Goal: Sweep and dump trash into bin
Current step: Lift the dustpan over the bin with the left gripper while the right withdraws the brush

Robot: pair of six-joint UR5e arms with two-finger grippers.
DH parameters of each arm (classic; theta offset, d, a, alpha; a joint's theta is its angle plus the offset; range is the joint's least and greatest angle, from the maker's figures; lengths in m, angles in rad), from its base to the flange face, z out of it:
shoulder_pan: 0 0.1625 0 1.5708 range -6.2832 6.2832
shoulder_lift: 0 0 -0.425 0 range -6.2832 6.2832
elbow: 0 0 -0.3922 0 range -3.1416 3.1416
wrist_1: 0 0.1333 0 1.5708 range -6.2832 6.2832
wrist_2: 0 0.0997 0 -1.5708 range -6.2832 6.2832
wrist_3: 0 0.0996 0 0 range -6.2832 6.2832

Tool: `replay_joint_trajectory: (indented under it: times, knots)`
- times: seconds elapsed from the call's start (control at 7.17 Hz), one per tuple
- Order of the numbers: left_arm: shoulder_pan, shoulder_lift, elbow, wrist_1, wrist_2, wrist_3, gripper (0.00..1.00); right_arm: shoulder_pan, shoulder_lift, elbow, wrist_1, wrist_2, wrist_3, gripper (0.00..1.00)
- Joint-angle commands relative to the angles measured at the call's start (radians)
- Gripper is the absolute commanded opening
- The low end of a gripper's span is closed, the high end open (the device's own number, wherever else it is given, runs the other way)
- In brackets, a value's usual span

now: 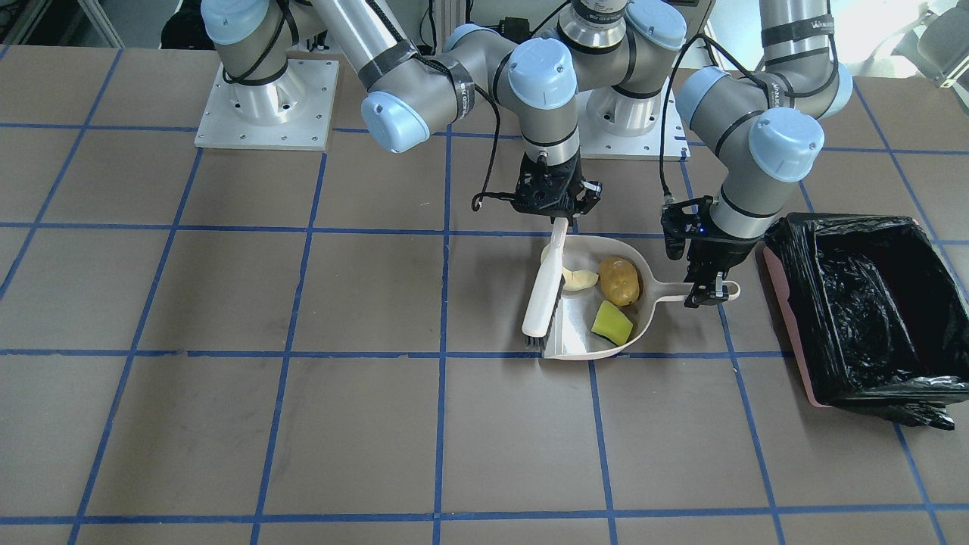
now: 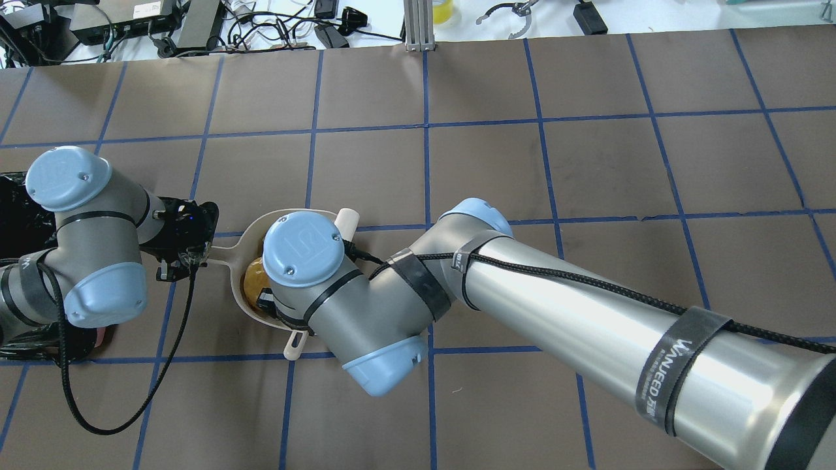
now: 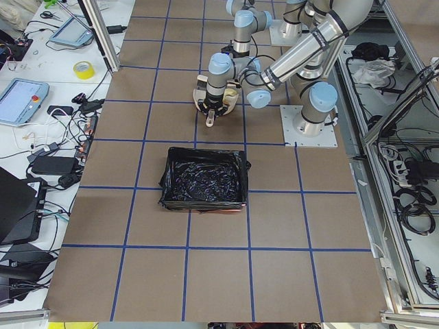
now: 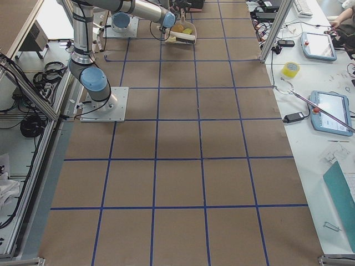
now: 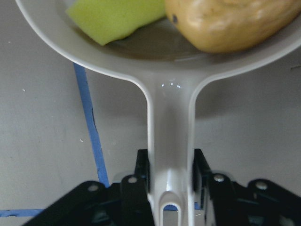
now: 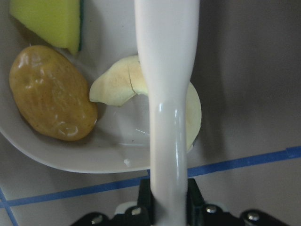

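You've got all three trash pieces inside the dustpan (image 1: 583, 344). The brown potato-like lump (image 1: 619, 280) sits near the handle end. The yellow-green sponge wedge (image 1: 612, 324) is just beside it, close to the side wall. The pale bread piece (image 1: 581, 281) lies at the open mouth, partly hidden behind the brush (image 1: 545, 291) in the right wrist view.

The brush lies along the pan's mouth, bristles down at the lip. The pan looks level and low on the table (image 1: 227, 303); I can't tell for sure whether it touches.

Your right gripper (image 1: 559, 214) is clenched on the top of the brush handle, with a finger (image 6: 197, 205) pressed against each side. Your left gripper (image 1: 708, 291) is clamped on the end of the dustpan handle, and the fingers (image 5: 141, 172) squeeze it from both sides.

The bin (image 1: 787, 333), pink-sided with a black bag liner, stands on the robot's left. It's beyond the left gripper, near the pan handle but not touching it.
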Motion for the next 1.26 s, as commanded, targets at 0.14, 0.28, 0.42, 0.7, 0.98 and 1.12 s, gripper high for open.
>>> replay_joint_trajectory:
  times: [0.14, 0.28, 0.42, 0.7, 0.98, 1.12]
  knots:
    - [0.004, -0.002, 0.025, -0.015, -0.007, 0.004, 0.00, -0.061, -0.041, -0.069, 0.161, -0.031, -0.081, 0.00]
    - [0.004, -0.002, 0.025, -0.015, -0.009, 0.004, 0.00, -0.115, -0.076, -0.113, 0.279, -0.033, -0.175, 0.00]
    - [0.010, -0.002, 0.027, -0.015, -0.024, 0.005, 0.00, -0.184, -0.116, -0.123, 0.362, -0.035, -0.282, 0.00]
    - [0.055, -0.002, 0.121, -0.152, -0.145, 0.007, 0.00, -0.368, -0.160, -0.123, 0.473, -0.038, -0.512, 0.00]
    - [0.176, -0.012, 0.362, -0.517, -0.240, 0.016, 0.00, -0.562, -0.188, -0.123, 0.509, -0.064, -0.706, 0.00]
    - [0.232, -0.015, 0.428, -0.568, -0.266, 0.022, 0.00, -0.670, -0.191, -0.121, 0.522, -0.094, -0.800, 0.00]
